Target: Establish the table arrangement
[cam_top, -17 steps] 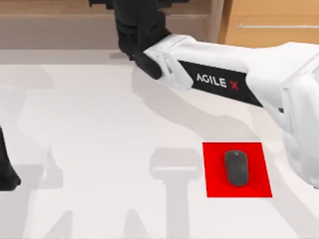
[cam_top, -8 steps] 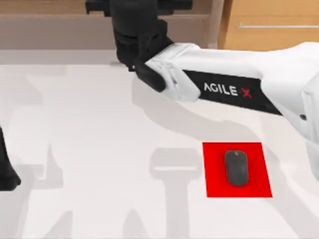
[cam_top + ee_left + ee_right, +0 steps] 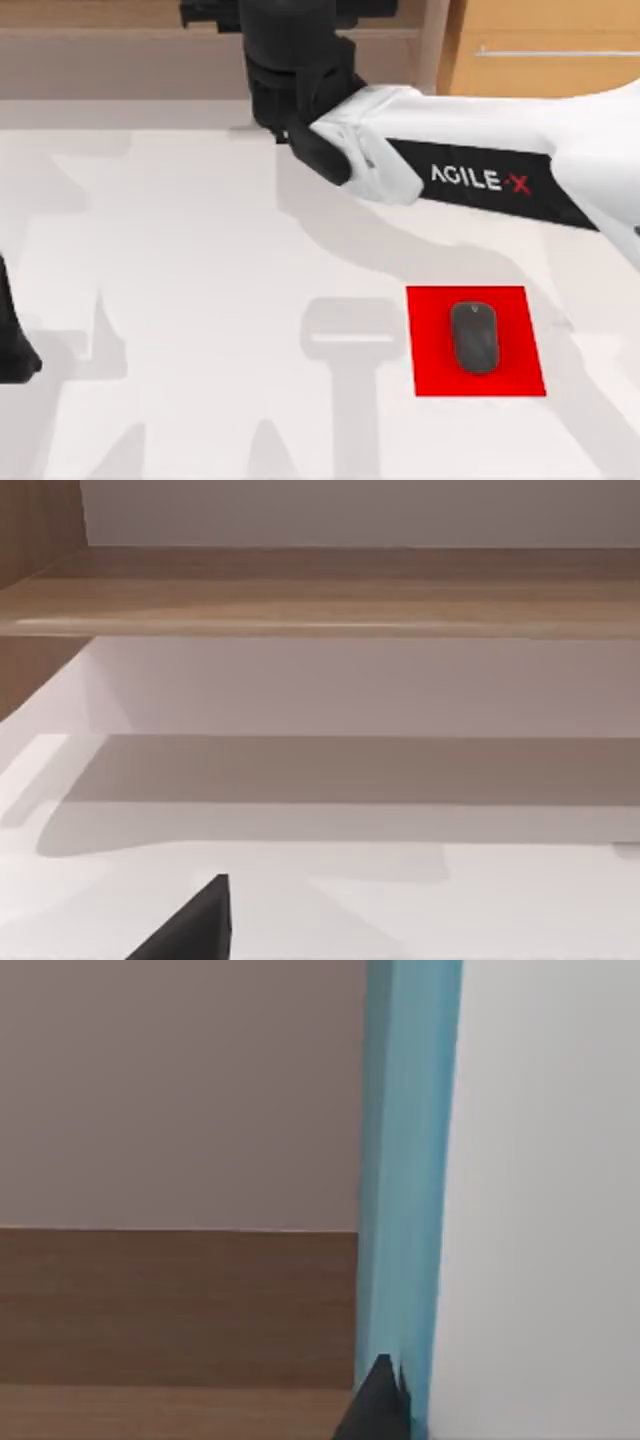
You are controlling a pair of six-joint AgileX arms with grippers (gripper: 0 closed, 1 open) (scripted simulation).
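Note:
The white table (image 3: 180, 260) fills most of the top view. On its right part a dark mouse (image 3: 474, 337) lies on a small red mat (image 3: 430, 370). My right arm (image 3: 470, 175) stretches from the right edge across to the back middle, where its black wrist (image 3: 295, 70) reaches into the wooden shelf unit (image 3: 120, 40). In the right wrist view the right gripper (image 3: 380, 1405) sits close against an upright blue-edged, white-faced thing (image 3: 405, 1160) above a wooden board. My left arm (image 3: 10, 345) is parked at the left edge, and the left gripper (image 3: 195, 930) points at the shelf.
A wooden shelf board (image 3: 320, 590) runs along the back over the tabletop. A light wooden drawer front with a metal handle (image 3: 555, 52) stands at the back right. Arm shadows fall across the table's middle and front.
My right arm's wrist has shifted to the right along the back shelf. The mouse, the mat and the left arm have stayed put.

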